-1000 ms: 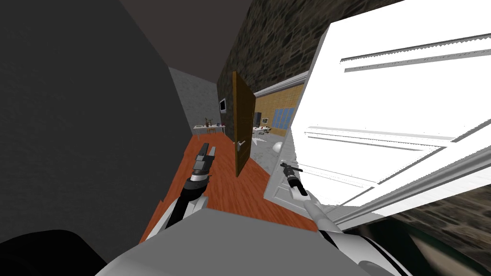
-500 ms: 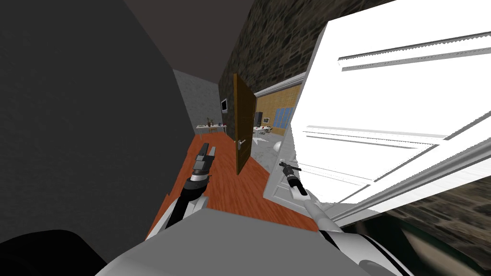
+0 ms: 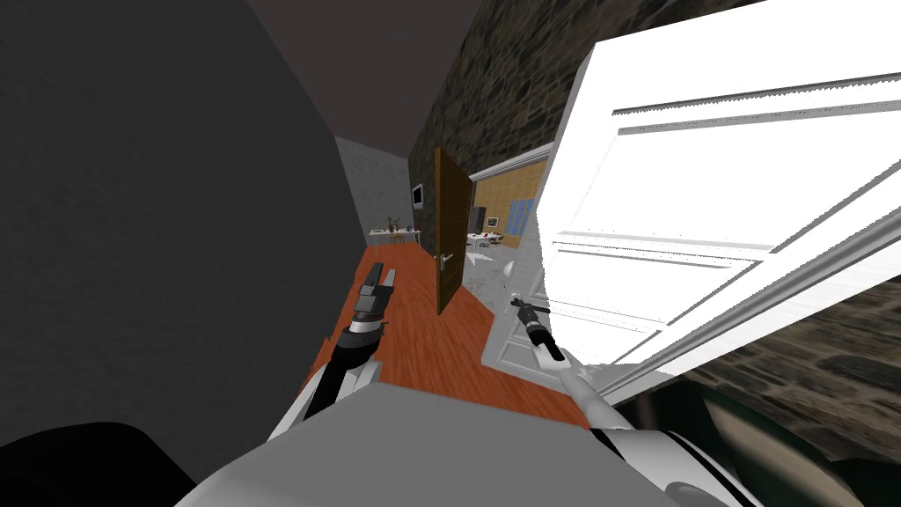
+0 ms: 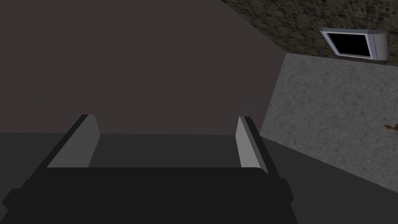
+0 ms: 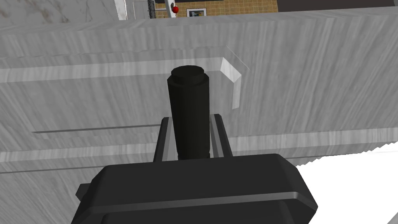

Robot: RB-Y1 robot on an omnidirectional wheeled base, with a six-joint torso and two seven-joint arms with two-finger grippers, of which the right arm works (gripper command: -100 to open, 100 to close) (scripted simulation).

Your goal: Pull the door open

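White panelled door is ajar on my right. Right gripper is clamped on its black handle near the free edge. Risk: pulling off the hinge arc lets the handle slip out. Left gripper is spread wide and empty.

The left claw is spread wide, its two grey fingers well apart with nothing between them. Beyond the claw is a flat dark surface. Farther off to the claw's side, a grey-framed black screen hangs on a stone wall that meets a mottled grey wall.
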